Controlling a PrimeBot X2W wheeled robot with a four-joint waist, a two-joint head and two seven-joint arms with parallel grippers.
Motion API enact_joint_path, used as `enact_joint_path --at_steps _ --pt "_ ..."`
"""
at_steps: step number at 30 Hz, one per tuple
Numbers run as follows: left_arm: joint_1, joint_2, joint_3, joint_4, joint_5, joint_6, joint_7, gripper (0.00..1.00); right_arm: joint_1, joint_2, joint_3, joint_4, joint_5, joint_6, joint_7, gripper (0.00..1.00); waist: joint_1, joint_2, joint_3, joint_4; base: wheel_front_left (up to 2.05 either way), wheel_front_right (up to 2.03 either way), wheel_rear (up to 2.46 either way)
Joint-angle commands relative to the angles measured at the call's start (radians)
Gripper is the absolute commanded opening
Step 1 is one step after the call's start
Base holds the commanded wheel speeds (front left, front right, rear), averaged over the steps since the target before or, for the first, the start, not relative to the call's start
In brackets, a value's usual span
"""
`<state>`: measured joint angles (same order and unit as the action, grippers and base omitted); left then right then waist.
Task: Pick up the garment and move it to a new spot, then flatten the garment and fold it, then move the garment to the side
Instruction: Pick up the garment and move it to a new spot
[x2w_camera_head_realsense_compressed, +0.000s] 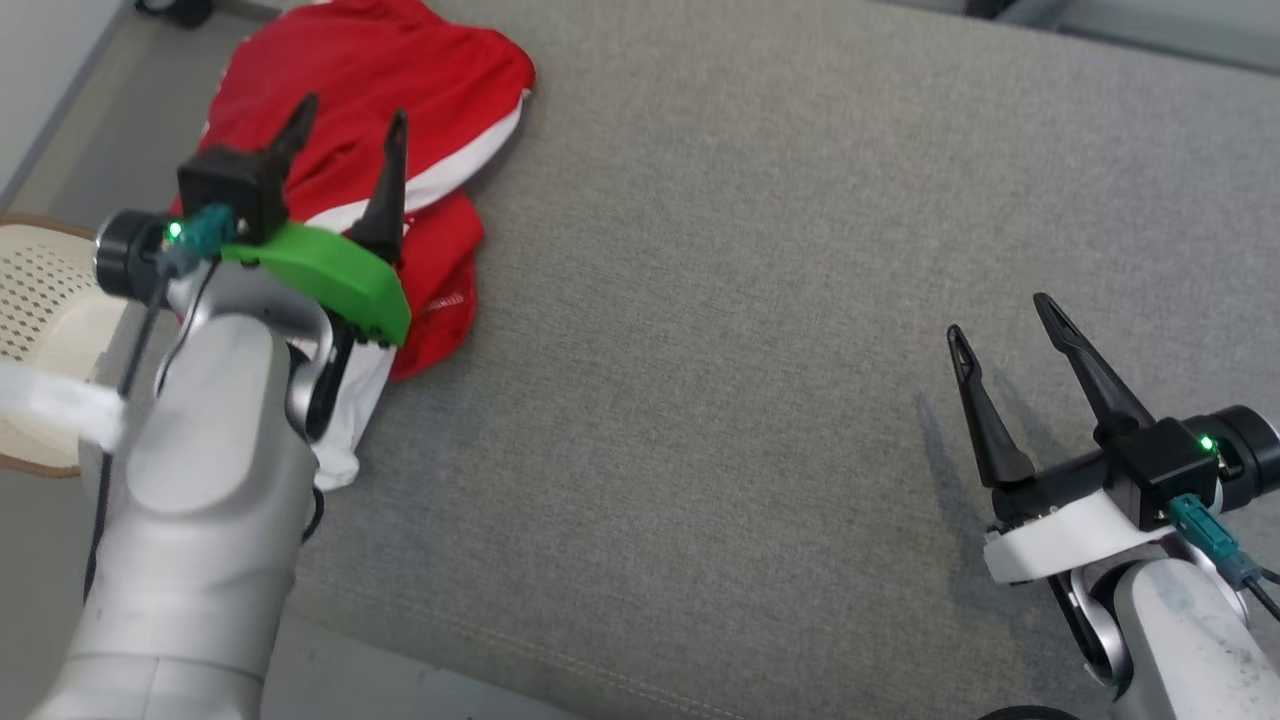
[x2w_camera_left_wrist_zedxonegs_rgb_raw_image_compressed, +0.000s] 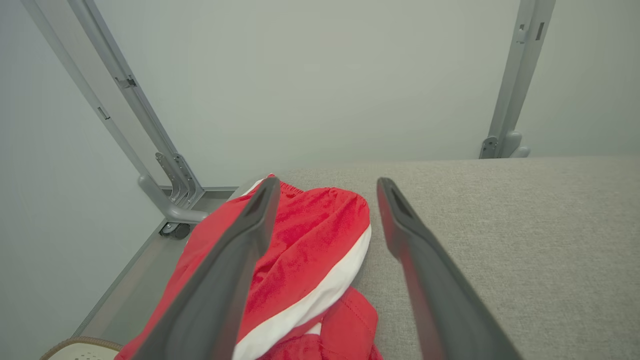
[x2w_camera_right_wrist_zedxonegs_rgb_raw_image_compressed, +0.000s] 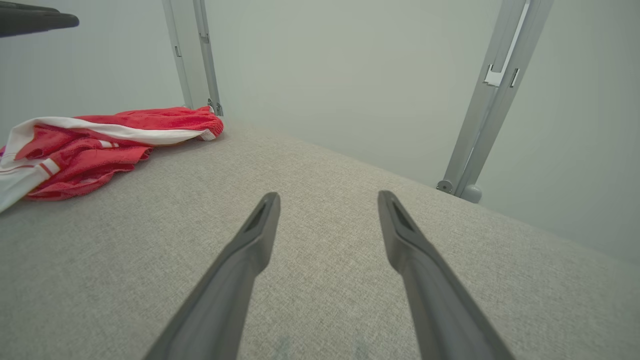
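Red cloth garment, matt grey woven upholstery, matt dark plastic fingers

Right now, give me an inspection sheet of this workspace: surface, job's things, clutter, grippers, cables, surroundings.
Surface: grey woven fabric pad, mostly bare.
Job's things: bunched red garment with white stripes, at the far left.
Clutter: nothing seen.
Grippers: left gripper open over the garment; right gripper open over bare fabric.
Cables: dark teal-plugged cable at left wrist, another at right wrist.
Surroundings: cream perforated basket at left; grey metal frame posts; pale wall.
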<state>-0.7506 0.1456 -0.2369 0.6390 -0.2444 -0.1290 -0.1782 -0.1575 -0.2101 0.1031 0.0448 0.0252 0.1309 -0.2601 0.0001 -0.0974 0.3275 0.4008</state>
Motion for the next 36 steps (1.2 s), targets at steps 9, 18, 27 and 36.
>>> enact_joint_path --at_steps 9,18,27,36 --pt "-0.287 0.092 -0.034 0.318 -0.194 -0.001 0.111 1.00 -0.054 0.014 0.071 -0.057 0.009 0.000 -0.003 1.00 -0.0001 -0.0001 0.328 -0.190 0.00 0.00 0.00" --pt "-0.336 0.176 -0.101 0.428 -0.333 -0.001 0.103 1.00 -0.016 0.023 0.073 -0.107 0.014 0.000 -0.003 1.00 -0.0001 -0.0001 0.353 -0.270 0.00 0.00 0.00" --pt "-0.358 0.213 -0.144 0.548 -0.355 -0.001 0.063 0.42 0.015 0.023 0.064 -0.119 0.014 0.000 -0.002 1.00 -0.0001 -0.0001 0.371 -0.281 0.00 0.00 0.00" --pt "-0.373 0.196 -0.167 0.506 -0.408 -0.001 -0.043 0.00 0.021 0.033 0.057 -0.098 0.027 0.000 -0.002 1.00 -0.0001 -0.0001 0.317 -0.254 0.00 0.00 0.00"
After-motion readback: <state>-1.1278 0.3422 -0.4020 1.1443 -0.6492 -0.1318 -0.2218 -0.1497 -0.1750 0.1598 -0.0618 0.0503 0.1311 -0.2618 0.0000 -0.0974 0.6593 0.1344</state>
